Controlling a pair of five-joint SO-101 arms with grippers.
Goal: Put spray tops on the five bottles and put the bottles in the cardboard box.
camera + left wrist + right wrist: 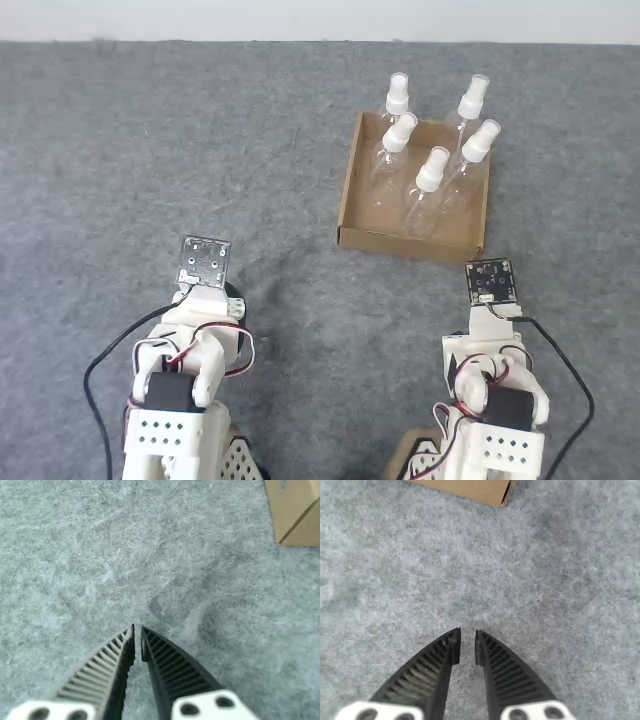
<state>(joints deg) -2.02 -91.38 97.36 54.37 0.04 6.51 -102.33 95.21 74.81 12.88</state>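
The cardboard box point(346, 190) sits on the grey felt at the back right. Several clear bottles stand upright inside it, each with a white spray top, such as the front one point(431, 170) and a rear one point(398, 94). My left gripper point(137, 628) hovers over bare felt, shut with nothing between its fingers; a corner of the box point(295, 510) lies farther off. My right gripper point(467, 632) is also shut and holds nothing, just short of the box's front wall point(470, 489). In the high view both arms rest at the near edge, left point(204, 265) and right point(491, 282).
Grey felt point(150, 150) covers the whole table. Black cables loop beside each arm base near the front edge. A pale wall strip runs along the far edge.
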